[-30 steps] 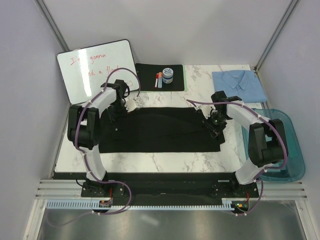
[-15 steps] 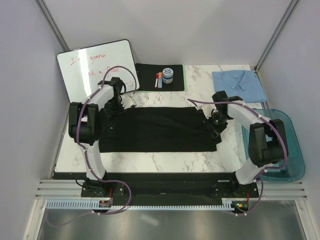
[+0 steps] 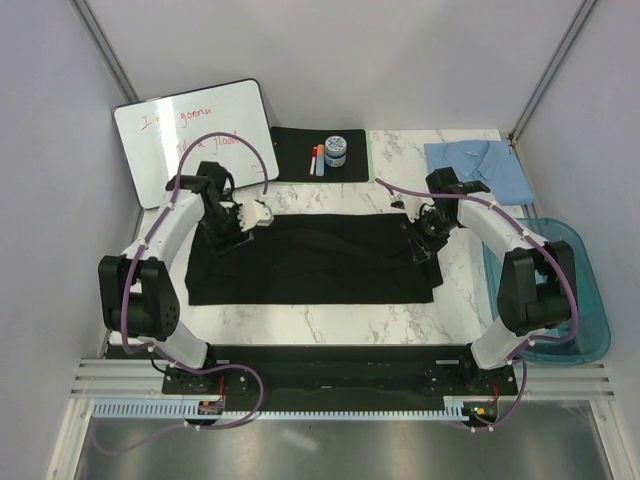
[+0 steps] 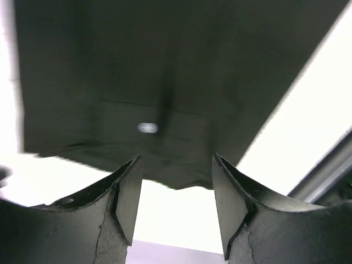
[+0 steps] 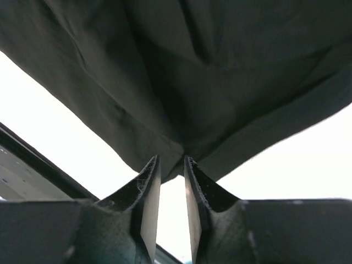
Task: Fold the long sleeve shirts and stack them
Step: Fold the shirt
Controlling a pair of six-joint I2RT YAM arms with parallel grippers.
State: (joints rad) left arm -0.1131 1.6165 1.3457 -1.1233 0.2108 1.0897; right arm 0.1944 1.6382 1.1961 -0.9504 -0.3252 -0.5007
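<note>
Swinging wide to the left since half a second ago, the left arm (image 3: 165,232) now holds the left gripper (image 3: 236,222) over the far left corner of the black shirt (image 3: 310,262). Its fingers are spread, with the hem just beyond them in the wrist view. The shirt lies flat as a long dark band across the marble table (image 3: 330,320), its left edge farther out than before. At its far right corner the right gripper (image 3: 424,230), now nearer the back, hovers empty above the black cloth with nearly closed fingers. The light blue shirt (image 3: 478,166) lies folded, collar showing, at the table's far right. Red handwriting on the whiteboard (image 3: 165,125) includes "gonna"; the rest is unclear.
</note>
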